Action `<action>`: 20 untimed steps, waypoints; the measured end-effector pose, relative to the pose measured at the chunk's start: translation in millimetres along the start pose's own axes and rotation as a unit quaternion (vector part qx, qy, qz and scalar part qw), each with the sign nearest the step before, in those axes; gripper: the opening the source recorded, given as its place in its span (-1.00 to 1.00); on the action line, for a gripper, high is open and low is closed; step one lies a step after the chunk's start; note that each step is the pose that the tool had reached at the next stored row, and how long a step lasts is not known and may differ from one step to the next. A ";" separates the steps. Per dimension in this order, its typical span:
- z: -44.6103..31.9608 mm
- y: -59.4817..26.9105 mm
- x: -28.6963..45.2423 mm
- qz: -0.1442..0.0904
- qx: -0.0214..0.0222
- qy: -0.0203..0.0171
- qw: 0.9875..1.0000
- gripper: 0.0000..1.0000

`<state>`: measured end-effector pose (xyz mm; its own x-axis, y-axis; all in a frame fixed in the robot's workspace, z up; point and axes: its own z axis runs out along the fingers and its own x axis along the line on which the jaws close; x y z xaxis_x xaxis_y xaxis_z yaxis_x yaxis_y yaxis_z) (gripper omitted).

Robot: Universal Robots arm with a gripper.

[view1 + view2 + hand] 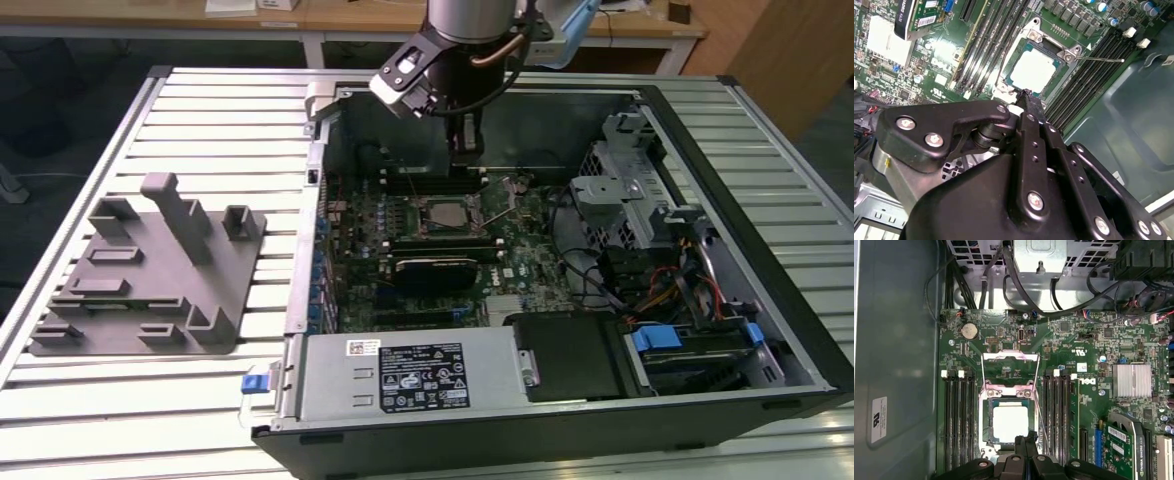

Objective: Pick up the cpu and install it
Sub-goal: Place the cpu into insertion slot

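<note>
Nearest you in the first wrist view is one gripper [1025, 441] on black linkage, its fingers [1020, 445] pressed together with nothing between them. The tips sit just beside the socket's near edge; can't tell if they touch.

One cpu [1010, 422]: a flat square with a pale silver-grey metal top. It lies flat in the motherboard socket, inside the open computer case [747, 150]. One socket load plate [1009, 367] is flipped open beyond the cpu, so the chip is uncovered.

Two banks of memory slots [959, 420] flank the socket, one on each side. There's one coin cell [970, 330], one finned silver heatsink [1130, 380] and one green graphics card [1124, 440].

In the exterior view you get one arm reaching down into the case. One power supply [407, 375] sits at the case's near end. One grey fixture tray [147, 270] lies on the slatted tabletop [200, 110], on the exterior view's left, well apart from the case.
</note>
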<state>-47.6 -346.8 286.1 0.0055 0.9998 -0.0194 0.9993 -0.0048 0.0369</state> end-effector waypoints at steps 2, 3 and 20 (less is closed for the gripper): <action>0.9 0.0 0.0 0.000 0.000 0.000 1.000 -0.79; 1.5 -0.1 0.0 0.000 0.000 0.000 1.000 -0.79; 10.8 -0.4 -0.1 0.000 0.000 0.000 1.000 -0.79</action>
<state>-47.6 -347.1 275.3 0.0055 0.9998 -0.0194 0.9993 -0.0048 0.0369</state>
